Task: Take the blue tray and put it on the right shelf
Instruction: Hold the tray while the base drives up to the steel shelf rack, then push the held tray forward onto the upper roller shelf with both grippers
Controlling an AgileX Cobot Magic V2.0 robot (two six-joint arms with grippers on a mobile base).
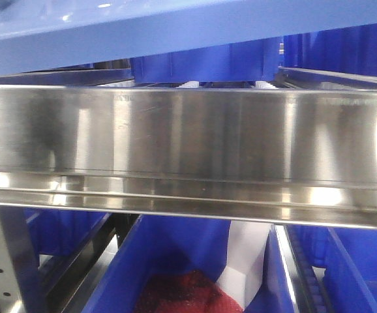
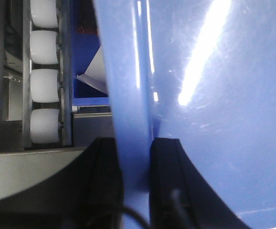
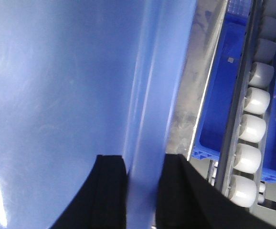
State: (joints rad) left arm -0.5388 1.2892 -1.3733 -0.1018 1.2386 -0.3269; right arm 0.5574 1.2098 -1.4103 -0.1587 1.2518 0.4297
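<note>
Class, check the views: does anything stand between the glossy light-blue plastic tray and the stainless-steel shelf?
Possibly. Darker blue plastic storage bins sit behind the stainless-steel shelf's front rail, showing in the gap under the glossy light-blue plastic tray.

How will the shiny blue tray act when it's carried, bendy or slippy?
Probably slippery: the blue tray is glossy, with bright glare. It is likely fairly stiff: its rim looks straight where the left tool and right tool pinch it. Probably light too, since two rim pinches seem to hold it.
</note>
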